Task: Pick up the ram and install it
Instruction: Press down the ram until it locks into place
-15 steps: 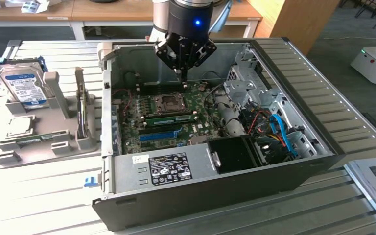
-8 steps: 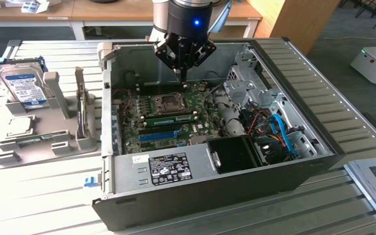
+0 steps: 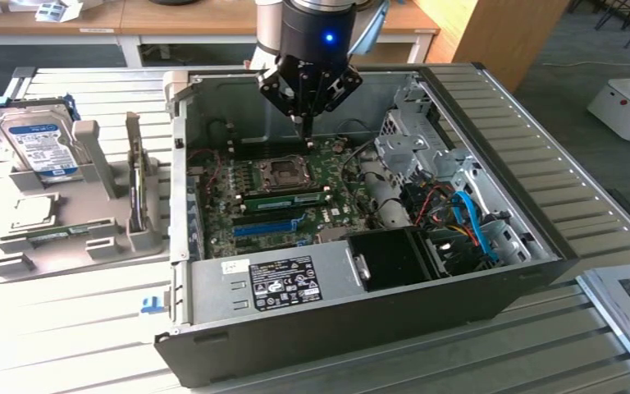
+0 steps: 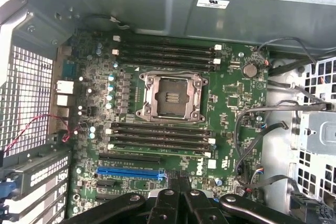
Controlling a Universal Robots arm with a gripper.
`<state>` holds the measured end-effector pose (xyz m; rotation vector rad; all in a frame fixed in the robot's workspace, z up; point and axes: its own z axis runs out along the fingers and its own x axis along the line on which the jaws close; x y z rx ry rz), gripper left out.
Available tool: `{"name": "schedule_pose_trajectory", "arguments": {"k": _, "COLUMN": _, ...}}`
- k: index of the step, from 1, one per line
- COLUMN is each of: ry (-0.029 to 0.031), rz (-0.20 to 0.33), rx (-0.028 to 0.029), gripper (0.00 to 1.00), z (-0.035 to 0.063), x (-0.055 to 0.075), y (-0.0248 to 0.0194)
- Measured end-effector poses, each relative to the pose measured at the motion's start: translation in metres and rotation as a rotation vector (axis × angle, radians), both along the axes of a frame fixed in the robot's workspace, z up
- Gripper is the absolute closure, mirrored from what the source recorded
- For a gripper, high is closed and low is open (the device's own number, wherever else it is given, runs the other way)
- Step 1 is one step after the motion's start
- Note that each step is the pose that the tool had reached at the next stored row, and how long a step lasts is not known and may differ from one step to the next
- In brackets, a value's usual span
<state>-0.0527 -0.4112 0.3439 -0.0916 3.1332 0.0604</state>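
The pincer (image 3: pixel 308 123) hangs straight down from the black arm (image 3: pixel 315 33) over the far part of the open case (image 3: pixel 490 271), its black linkages folded inward and its fingers pressed together to a narrow tip with nothing between them. The tip points at the green board (image 3: pixel 282 193) just beyond the square metal socket (image 3: pixel 285 171). In the wrist view the closed pincer (image 4: pixel 181 203) sits above the board (image 4: pixel 231 103), by the long blue slot (image 4: pixel 130 172), with the socket (image 4: pixel 170 95) framed by rows of dark memory slots (image 4: pixel 157 137). A ram (image 3: pixel 285 198), a thin green stick, lies seated in a slot just on the near side of the socket. Red, blue and black cables (image 3: pixel 463 213) tangle by the grey drive cage (image 3: pixel 413 139) at the exterior view's right. Outside the case, at the exterior view's left, a grey plastic holder (image 3: pixel 85 238) stands on the slatted metal table (image 3: pixel 63 328), carrying an upright silver drive (image 3: pixel 39 146) with a blue-and-white label.
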Motion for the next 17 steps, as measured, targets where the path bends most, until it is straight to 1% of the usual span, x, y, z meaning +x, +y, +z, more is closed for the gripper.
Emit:
{"name": "schedule_pose_trajectory", "arguments": {"k": 5, "ry": 0.0001, "rz": 0.000, "rx": -0.0001, "gripper": 0.90, "z": -0.0001, "x": -0.0041, "y": 0.0000}}
{"name": "schedule_pose_trajectory", "arguments": {"k": 17, "ry": 0.0001, "rz": -0.008, "rx": 0.0000, "gripper": 0.90, "z": -0.0001, "x": -0.0042, "y": 0.0000}}
